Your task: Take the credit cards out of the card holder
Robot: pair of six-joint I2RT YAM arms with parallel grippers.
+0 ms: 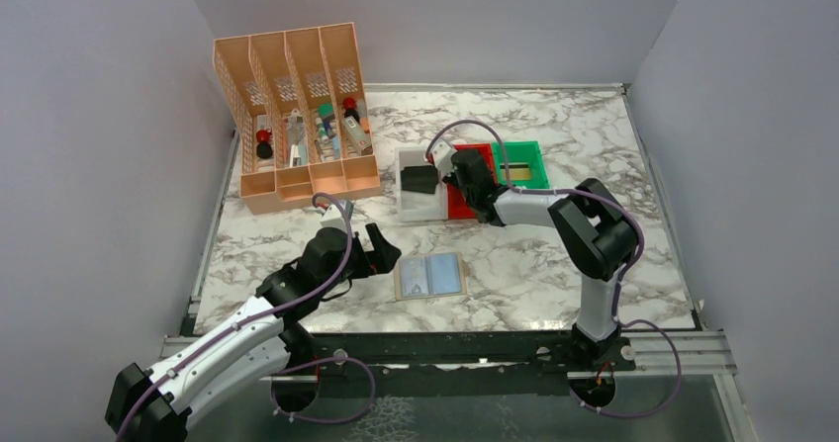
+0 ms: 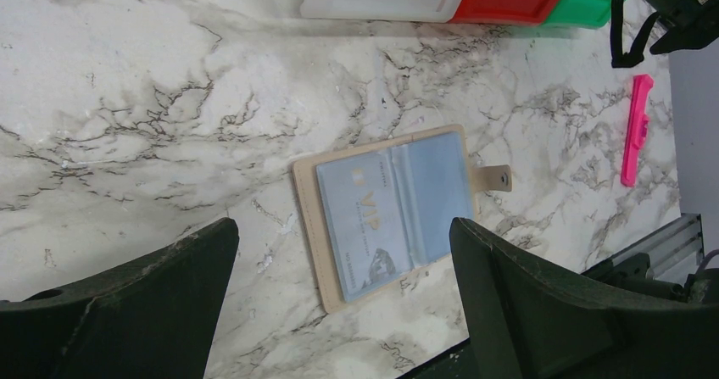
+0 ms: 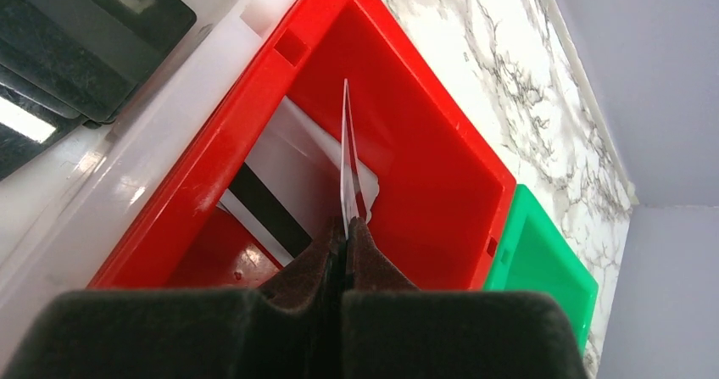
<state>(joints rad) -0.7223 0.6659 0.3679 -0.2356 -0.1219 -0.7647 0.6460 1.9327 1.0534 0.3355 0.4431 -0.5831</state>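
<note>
The tan card holder (image 1: 430, 277) lies open on the marble table, its tab to the right in the left wrist view (image 2: 390, 214). A pale silvery-blue card (image 2: 365, 226) marked VIP sits in its left pocket. My left gripper (image 1: 381, 251) is open and empty just left of the holder, its fingers either side of the holder's near edge in the left wrist view (image 2: 343, 311). My right gripper (image 3: 346, 226) is shut on a thin pale card (image 3: 346, 158) seen edge-on, held over the red bin (image 3: 424, 142). Another card with a black stripe (image 3: 271, 197) lies in that bin.
White (image 1: 420, 205), red (image 1: 473, 155) and green (image 1: 524, 163) bins stand side by side at mid-table. Black cards (image 3: 93, 31) lie in the white bin. A tall orange desk organiser (image 1: 297, 116) stands at the back left. A pink stick (image 2: 636, 129) lies near the table's right edge.
</note>
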